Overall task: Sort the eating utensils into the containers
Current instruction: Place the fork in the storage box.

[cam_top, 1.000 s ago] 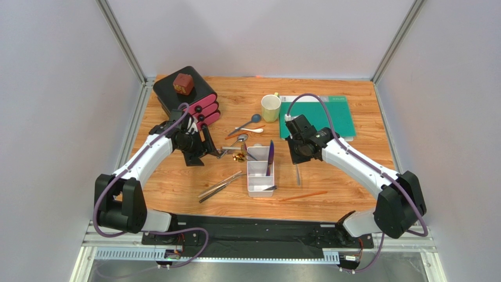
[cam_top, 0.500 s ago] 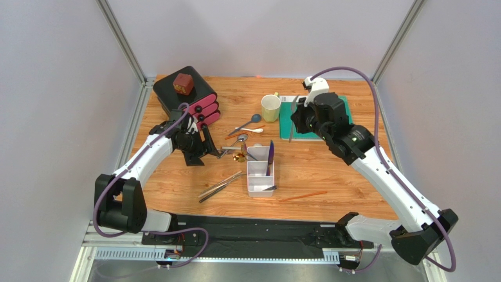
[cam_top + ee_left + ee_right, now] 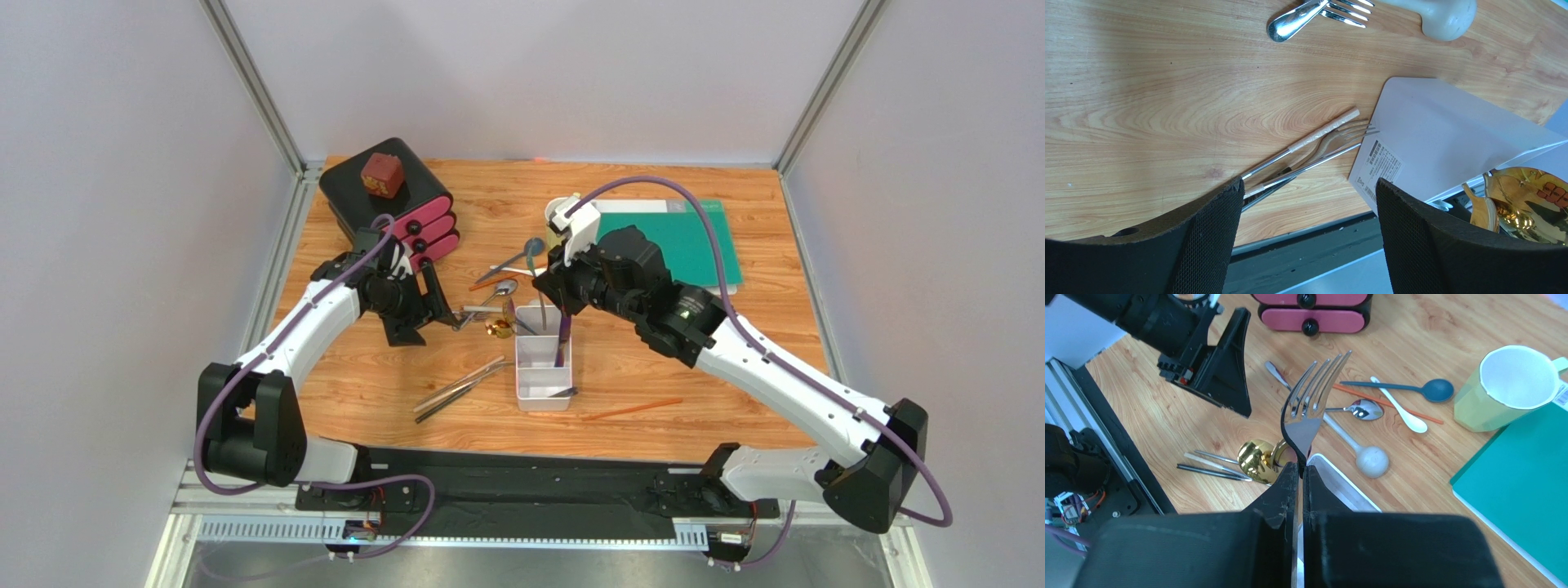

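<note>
Fork [image 3: 1315, 398] is pinched by right gripper [image 3: 1300, 473] above far end of divided white tray [image 3: 530, 382]. Placing step is judged in hand; lowering into a compartment, then release, is called for. Left gripper [image 3: 1309, 190] is held spread and empty, left of tray.

A black box [image 3: 368, 196] sits at the far left corner of the wooden table [image 3: 736, 355], turned at an angle, its stacked pink drawers [image 3: 423, 233] facing the table's middle. A dark red-brown cube [image 3: 382, 174] rests on its top. A green mat [image 3: 693, 239] lies flat near the far right corner. A pale yellow-green mug [image 3: 1511, 386] stands upright just beside the mat's left edge.
</note>
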{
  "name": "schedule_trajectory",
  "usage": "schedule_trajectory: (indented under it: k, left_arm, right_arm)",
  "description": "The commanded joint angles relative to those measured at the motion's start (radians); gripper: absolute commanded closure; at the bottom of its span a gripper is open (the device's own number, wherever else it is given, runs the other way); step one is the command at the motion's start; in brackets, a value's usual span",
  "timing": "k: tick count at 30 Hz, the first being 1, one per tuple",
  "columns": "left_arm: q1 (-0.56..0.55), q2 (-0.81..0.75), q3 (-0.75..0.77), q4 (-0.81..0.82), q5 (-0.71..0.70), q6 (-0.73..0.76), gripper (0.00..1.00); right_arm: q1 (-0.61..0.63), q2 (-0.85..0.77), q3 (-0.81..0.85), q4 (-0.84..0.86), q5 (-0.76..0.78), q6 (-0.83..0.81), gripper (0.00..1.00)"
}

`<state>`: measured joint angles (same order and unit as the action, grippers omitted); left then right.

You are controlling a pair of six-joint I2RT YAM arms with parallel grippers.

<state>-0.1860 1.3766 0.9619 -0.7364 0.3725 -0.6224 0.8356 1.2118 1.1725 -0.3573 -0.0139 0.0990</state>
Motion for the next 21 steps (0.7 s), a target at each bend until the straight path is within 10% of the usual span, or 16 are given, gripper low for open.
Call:
schedule_trajectory:
  k: [1, 21]
  left_arm:
    - [0.006, -0.001, 0.015, 0.009, -0.004, 0.013, 0.16]
    - [0.006, -0.022, 0.006, -0.001, -0.017, 0.006, 0.17]
  right_arm:
    - [0.013, 0.006, -0.031, 0.077, -0.03, -0.024, 1.0]
    - [0.034, 0.061, -0.252, 0.25, -0.031, 0.018, 1.0]
